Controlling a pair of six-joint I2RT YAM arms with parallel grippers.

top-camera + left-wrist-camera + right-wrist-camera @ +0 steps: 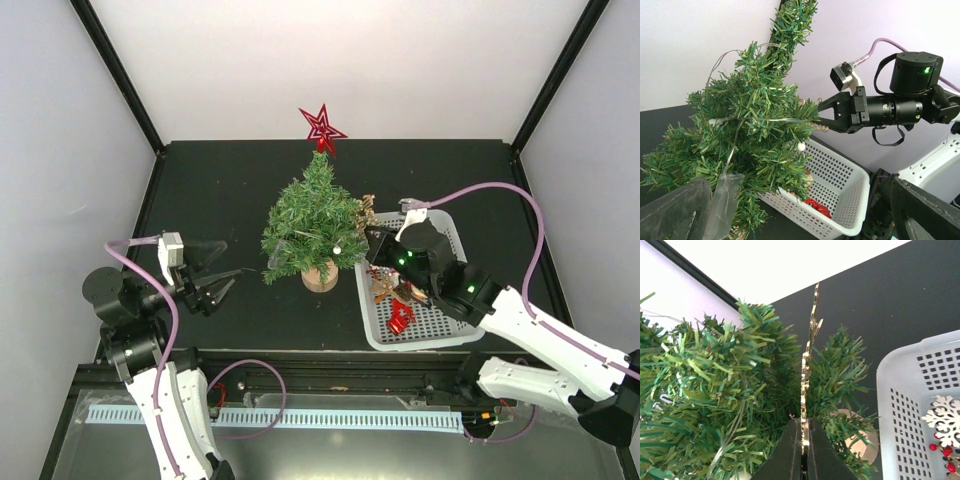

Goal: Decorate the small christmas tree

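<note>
The small christmas tree (313,228) stands on its wooden disc base (320,275) mid-table, topped by a red star (322,127), with a light string (730,150) through its branches. My right gripper (368,232) is shut on a flat gold glitter ornament (806,375), held edge-on against the tree's right side (730,390); it also shows in the left wrist view (821,114). My left gripper (222,272) is open and empty, left of the tree and apart from it.
A white perforated basket (440,330) stands right of the tree and holds a red ornament (402,318), a gingerbread figure (383,288) and a white snowflake (945,417). Black frame posts rise at the back corners.
</note>
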